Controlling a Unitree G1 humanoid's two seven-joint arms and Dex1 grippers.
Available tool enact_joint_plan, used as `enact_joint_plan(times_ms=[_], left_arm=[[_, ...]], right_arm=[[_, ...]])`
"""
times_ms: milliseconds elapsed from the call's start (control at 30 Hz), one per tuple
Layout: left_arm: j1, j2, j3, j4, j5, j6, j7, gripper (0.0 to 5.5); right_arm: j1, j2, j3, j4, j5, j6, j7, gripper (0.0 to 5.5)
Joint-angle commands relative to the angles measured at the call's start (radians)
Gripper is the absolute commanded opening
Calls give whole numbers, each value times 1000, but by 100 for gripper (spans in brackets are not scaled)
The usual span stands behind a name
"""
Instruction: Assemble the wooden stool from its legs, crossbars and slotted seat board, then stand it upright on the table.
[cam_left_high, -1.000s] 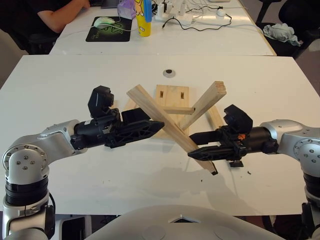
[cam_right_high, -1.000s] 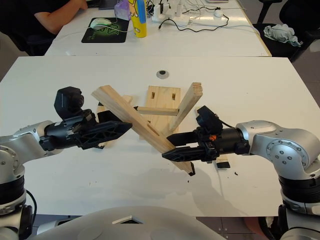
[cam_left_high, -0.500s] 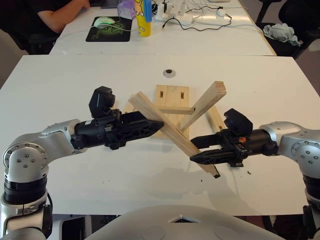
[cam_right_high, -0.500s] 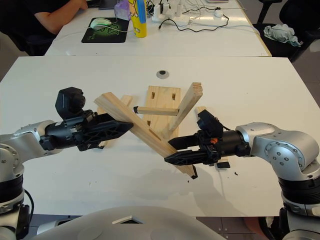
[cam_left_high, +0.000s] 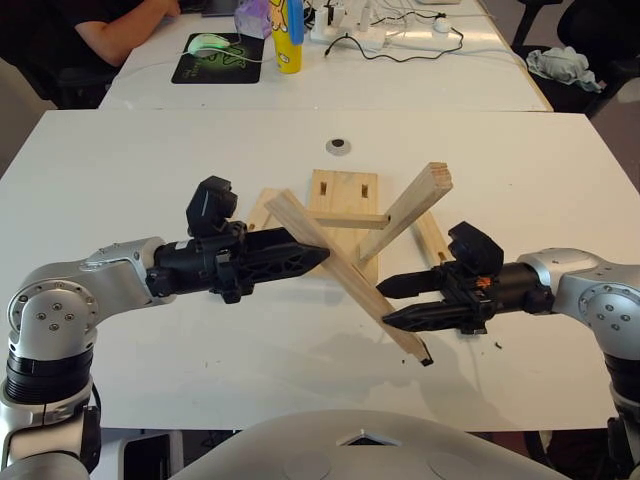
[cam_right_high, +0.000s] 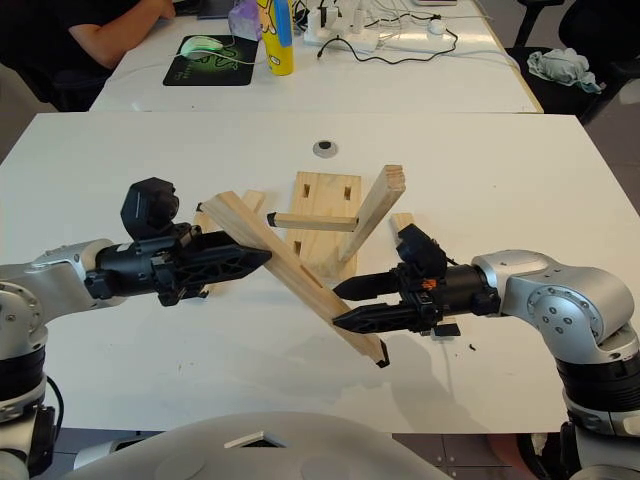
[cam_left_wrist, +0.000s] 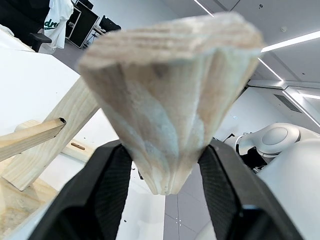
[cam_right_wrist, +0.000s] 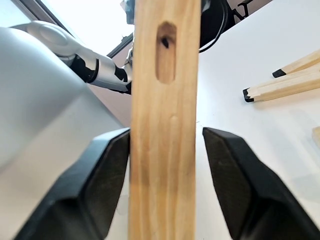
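One leg (cam_left_high: 350, 277), top clamped by left end effector (cam_left_high: 318, 255), right end effector (cam_left_high: 383, 306) astride

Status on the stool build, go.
Left gripper shut on upper end of long pale wooden leg. Right gripper open, fingers straddling its lower half. Leg tilted, crossing second wooden leg and crossbar over slotted seat board.

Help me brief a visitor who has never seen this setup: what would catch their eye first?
A long wooden leg slants across the middle of the white table; the left gripper is clamped on its upper end, while the right gripper has its jaws open on either side of its lower part. Just behind, a second leg with a crossbar jutting from it tilts over the slotted seat board lying flat.
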Motion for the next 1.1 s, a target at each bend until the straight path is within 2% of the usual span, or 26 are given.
enact_joint_plan(times_ms=[33, 133, 233, 433, 567, 733, 833, 1100], left_arm=[[24, 16, 10, 9, 38, -1, -27, 203], [52, 39, 37, 23, 81, -5, -50, 203], [107, 81, 98, 38, 130, -8, -87, 203], [145, 155, 193, 95, 207, -13, -169, 203], [127, 187, 214, 140, 261, -13, -225, 203], [124, 211, 235, 167, 312, -16, -274, 203], [95, 225, 233, 203, 345, -19, -305, 203], [107, 197, 265, 276, 405, -38, -334, 203]], right_arm=[[19, -6, -37, 45, -17, -21, -3, 331], [51, -4, -68, 106, -77, -65, -37, 380], [85, 2, -26, 158, -208, -143, -77, 383], [148, 131, 101, 164, -394, -282, -182, 301], [190, 223, 159, 122, -459, -346, -257, 250], [196, 276, 263, 124, -571, -379, -327, 172], [186, 294, 285, 178, -691, -438, -412, 124], [168, 318, 246, 236, -754, -477, -467, 13]])
